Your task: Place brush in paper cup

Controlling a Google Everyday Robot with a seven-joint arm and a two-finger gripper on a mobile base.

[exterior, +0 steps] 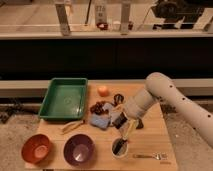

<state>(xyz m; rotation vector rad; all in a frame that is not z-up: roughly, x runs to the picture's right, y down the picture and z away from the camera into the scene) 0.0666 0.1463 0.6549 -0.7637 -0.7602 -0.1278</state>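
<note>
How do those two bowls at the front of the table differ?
The orange-red bowl sits at the table's front left corner; the purple bowl sits beside it, nearer the paper cup under the gripper. The purple bowl looks slightly larger and darker. Both are round, upright and appear empty.

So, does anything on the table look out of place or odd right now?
Nothing looks spilled or broken. The gripper hangs just above the paper cup, jaws open, and the dark brush already sits in that cup. A fork lies alone near the table's front edge.
</note>
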